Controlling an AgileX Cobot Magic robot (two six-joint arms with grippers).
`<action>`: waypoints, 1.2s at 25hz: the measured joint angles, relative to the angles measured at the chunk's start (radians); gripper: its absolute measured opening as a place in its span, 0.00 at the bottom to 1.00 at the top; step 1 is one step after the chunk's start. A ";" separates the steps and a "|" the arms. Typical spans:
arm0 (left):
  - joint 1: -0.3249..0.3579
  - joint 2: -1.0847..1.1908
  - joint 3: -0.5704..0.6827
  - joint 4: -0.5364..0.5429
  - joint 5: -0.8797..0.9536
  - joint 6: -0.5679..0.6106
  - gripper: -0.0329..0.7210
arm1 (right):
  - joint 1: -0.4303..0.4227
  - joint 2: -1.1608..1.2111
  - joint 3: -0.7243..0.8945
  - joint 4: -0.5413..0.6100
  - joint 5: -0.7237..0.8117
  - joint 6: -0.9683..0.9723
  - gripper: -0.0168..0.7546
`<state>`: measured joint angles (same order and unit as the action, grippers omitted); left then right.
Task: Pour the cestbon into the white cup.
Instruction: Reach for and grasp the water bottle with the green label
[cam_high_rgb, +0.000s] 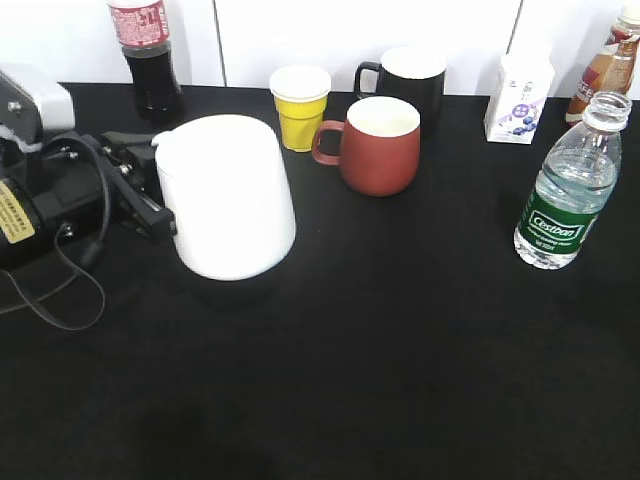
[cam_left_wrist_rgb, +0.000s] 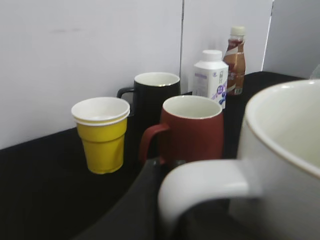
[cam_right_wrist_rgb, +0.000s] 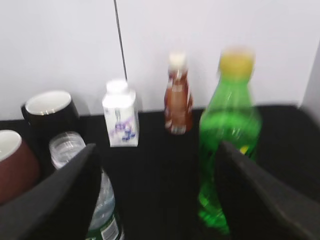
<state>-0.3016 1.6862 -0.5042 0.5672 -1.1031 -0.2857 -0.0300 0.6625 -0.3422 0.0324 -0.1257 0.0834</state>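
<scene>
Table: black table (cam_high_rgb: 400, 340) carrying all the drinkware except the white cup.
White cup: the white cup (cam_high_rgb: 228, 195) is held in the air by the left gripper at about 9 o'clock from the table's middle, upright. In the left wrist view its handle (cam_left_wrist_rgb: 205, 187) fills the foreground.
Left gripper: the left gripper (cam_high_rgb: 150, 190) sits right at the cup's handle side, at 9 o'clock of the cup. It grips the handle.
Cestbon: the cestbon (cam_high_rgb: 566, 190) stands upright at 3 o'clock, well apart from the white cup, cap apparently off and water inside.
Right gripper: the right gripper (cam_right_wrist_rgb: 155, 200) has its fingers spread apart, the cestbon (cam_right_wrist_rgb: 87, 195) just beside the left one and not between them. It is not visible in the exterior view.
Others: a red-brown mug (cam_high_rgb: 378, 145) and a yellow cup (cam_high_rgb: 300, 105) sit at 12 o'clock.
Progress: early, as I judge it. The bottle is not grasped and nothing is poured. Grasping, carrying and tilting all remain.
</scene>
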 joint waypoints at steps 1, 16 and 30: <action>0.000 0.000 0.000 -0.001 0.007 0.000 0.10 | 0.000 0.049 0.068 -0.001 -0.110 0.039 0.72; 0.000 0.000 0.000 -0.004 0.016 0.000 0.10 | 0.000 0.832 0.205 -0.538 -0.841 0.255 0.89; 0.000 0.000 0.000 -0.004 0.025 -0.001 0.10 | 0.000 1.176 -0.088 -0.530 -0.980 0.163 0.75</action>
<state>-0.3016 1.6862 -0.5042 0.5632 -1.0781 -0.2868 -0.0300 1.8383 -0.4298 -0.4979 -1.1057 0.2467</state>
